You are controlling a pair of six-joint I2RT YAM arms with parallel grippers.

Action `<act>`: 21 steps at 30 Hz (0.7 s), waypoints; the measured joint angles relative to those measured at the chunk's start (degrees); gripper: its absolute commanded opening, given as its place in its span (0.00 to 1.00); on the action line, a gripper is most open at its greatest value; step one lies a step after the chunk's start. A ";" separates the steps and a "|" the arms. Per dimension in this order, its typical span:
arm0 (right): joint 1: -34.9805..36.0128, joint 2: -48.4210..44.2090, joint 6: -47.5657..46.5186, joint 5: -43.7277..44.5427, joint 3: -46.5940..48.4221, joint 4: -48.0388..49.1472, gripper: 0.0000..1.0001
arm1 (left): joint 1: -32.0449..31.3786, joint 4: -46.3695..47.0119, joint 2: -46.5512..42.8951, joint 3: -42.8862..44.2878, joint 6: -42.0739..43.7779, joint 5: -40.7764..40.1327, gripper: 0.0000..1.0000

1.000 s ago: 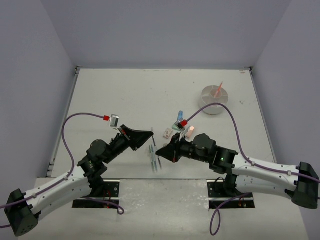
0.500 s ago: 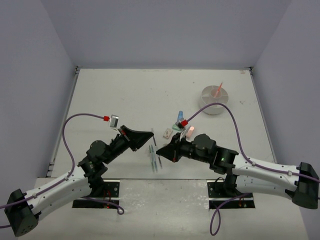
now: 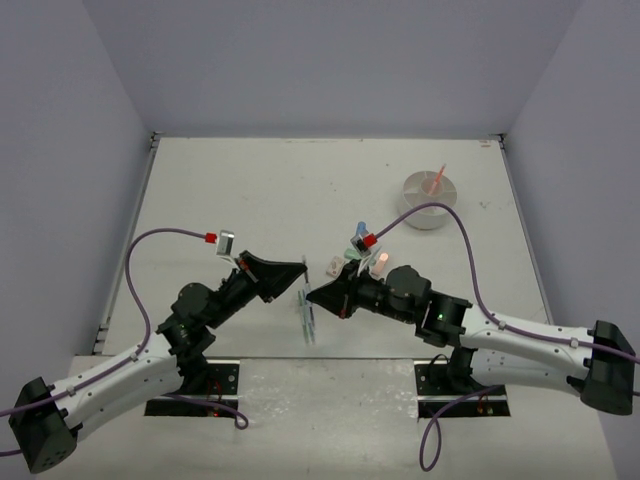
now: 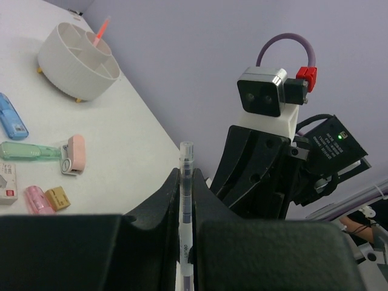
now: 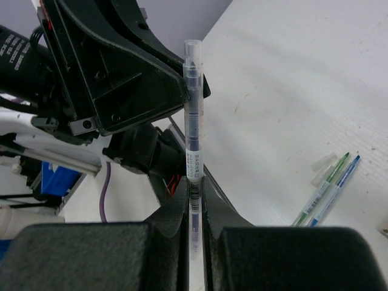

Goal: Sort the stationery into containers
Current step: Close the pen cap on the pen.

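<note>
A clear pen [image 4: 186,159] with dark ink stands roughly upright between the two arms. My left gripper [image 4: 186,174] is shut on it, and my right gripper [image 5: 194,182] is shut on the clear pen [image 5: 193,109] too, apparently lower on the same barrel. From above, the left gripper [image 3: 300,270] and right gripper [image 3: 313,293] meet tip to tip at the table's near middle. The white round container [image 3: 432,203] sits at the far right with a red pen [image 3: 438,178] standing in it. Two thin pens [image 3: 308,322] lie below the grippers.
Small erasers lie just behind the right arm: blue [image 4: 11,118], green [image 4: 30,150], pink [image 4: 76,154], tan [image 4: 57,197]. The green pen [image 5: 321,188] and blue pen [image 5: 338,182] rest side by side on the table. Purple cables arc over both arms.
My right gripper has crept a little left and forward, closing in on the left gripper. The left arm and the things on the table have stayed put.
</note>
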 measured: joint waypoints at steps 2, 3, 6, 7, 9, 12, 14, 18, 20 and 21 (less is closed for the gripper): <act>0.23 0.66 0.48 1.21 0.00 1.16 0.00 | 0.13 0.17 -0.12 -0.03 -0.05 -0.42 0.00; 0.37 0.95 0.62 1.72 0.00 1.76 0.00 | 0.22 0.24 -0.26 -0.07 -0.05 -0.60 0.00; 0.68 1.54 0.95 2.59 0.00 3.40 0.00 | 0.36 0.59 -0.61 -0.10 -0.04 -1.11 0.00; 0.76 1.68 1.02 2.78 0.00 3.94 0.00 | 0.37 0.76 -0.65 -0.10 -0.03 -1.24 0.00; 0.86 1.77 0.89 3.08 0.00 4.55 0.00 | 0.37 1.03 -0.74 -0.10 0.04 -1.32 0.04; 0.97 2.05 -0.37 3.05 0.27 4.40 0.00 | 0.37 0.80 -0.77 0.01 0.57 -1.26 0.12; 0.91 2.77 -1.84 2.37 1.02 3.90 0.00 | 0.37 -0.46 -0.84 0.69 1.21 -1.16 0.17; 0.64 4.01 -3.78 1.04 1.90 4.43 0.00 | 0.35 -3.71 -0.78 3.07 2.77 -0.04 0.11; 0.64 4.01 -4.04 0.73 1.90 4.70 0.00 | 0.35 -4.89 -0.63 4.03 3.57 0.54 0.11; 0.60 4.00 -4.11 0.68 1.90 4.85 0.00 | 0.35 -5.29 -0.52 4.40 3.73 0.76 0.12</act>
